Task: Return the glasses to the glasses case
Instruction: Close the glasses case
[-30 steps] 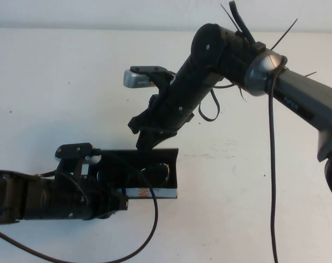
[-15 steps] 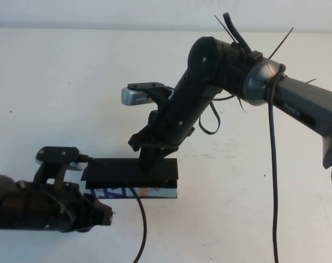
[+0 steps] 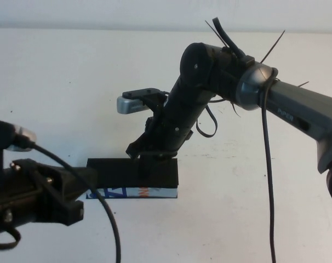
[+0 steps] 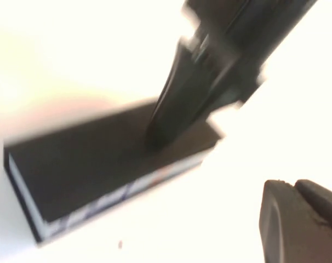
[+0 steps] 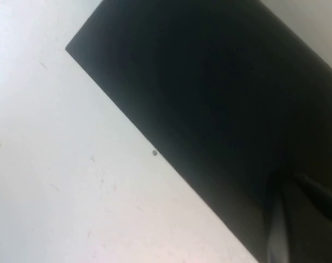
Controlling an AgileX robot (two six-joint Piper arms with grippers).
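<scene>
Lying flat on the white table [image 3: 56, 82], the glasses case [image 3: 116, 174] is seen with its black lid down and closed, so nothing of its inside can be made out; the glasses cannot be seen in any view and are presumably hidden under the lid. Only the front edge of the case, patterned blue, white and orange, is shown below the lid in the high view, and the same striped edge is caught, blurred, by the left wrist camera [image 4: 100, 181]. The right gripper [image 3: 146, 171] is pressed tip-down onto the lid near the case's right end, its fingers pressed together and pinching nothing; in the left wrist view [image 4: 160, 137] the dark fingertips are seen touching the lid's flat top. From the right wrist camera the lid [image 5: 210, 98] is shown as a broad black surface with pale table beside it. The left gripper [image 3: 67, 211] is held high at the robot's left, well away from the case; its fingers are closed. 1 black cable [image 3: 267, 181] is hung from the right arm down over the table. A pale wall [image 3: 100, 13] is seen behind the table's far edge.
</scene>
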